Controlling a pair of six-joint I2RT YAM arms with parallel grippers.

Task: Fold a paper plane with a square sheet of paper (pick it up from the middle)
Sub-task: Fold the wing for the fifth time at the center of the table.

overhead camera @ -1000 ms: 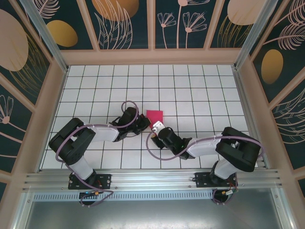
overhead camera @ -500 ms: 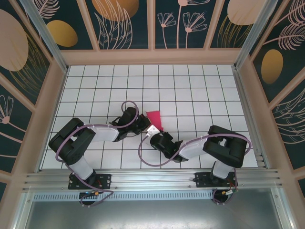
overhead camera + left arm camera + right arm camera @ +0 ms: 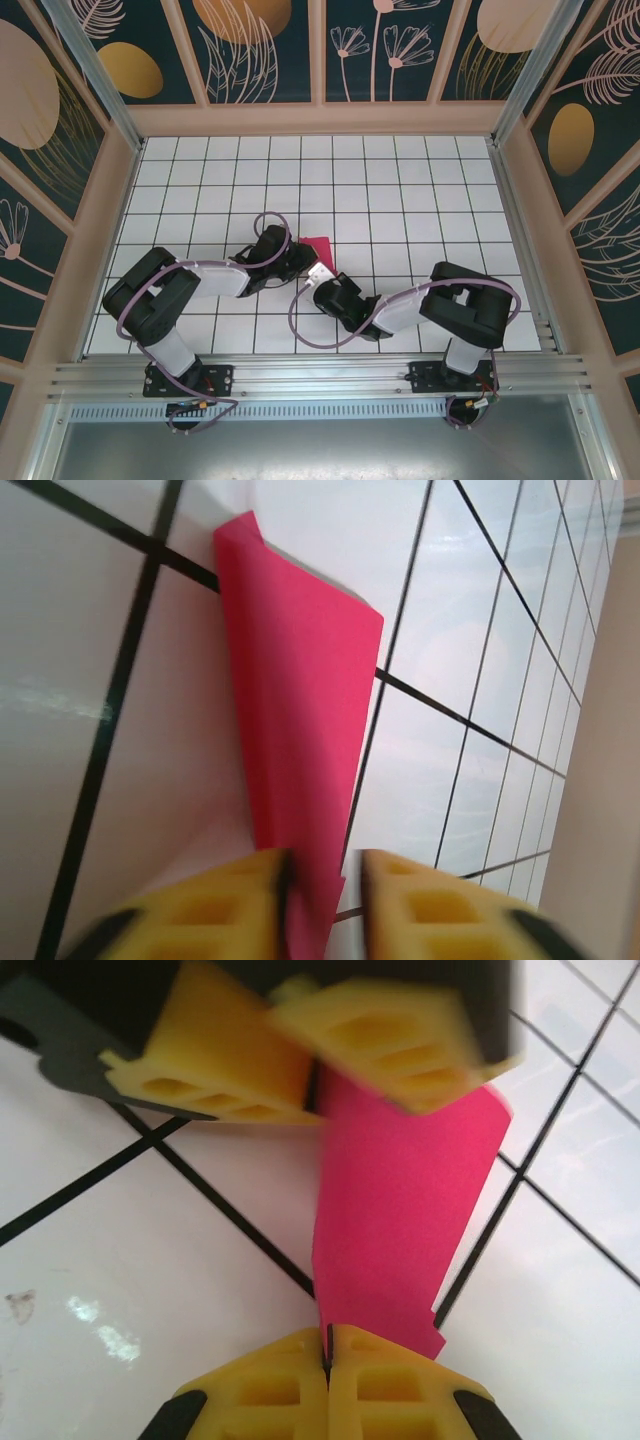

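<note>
One folded red paper (image 3: 300, 710) held between hands: right hand (image 3: 327, 1345) pinched shut on its end; left hand (image 3: 322, 880) slightly parted around the opposite end.

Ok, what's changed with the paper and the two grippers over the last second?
The right gripper closed on the near end of the folded red paper, its arm's elbow swinging in toward the left. The left gripper eased open, the paper loose between its fingers. The left arm and the paper's spot on the table stayed much the same.
</note>
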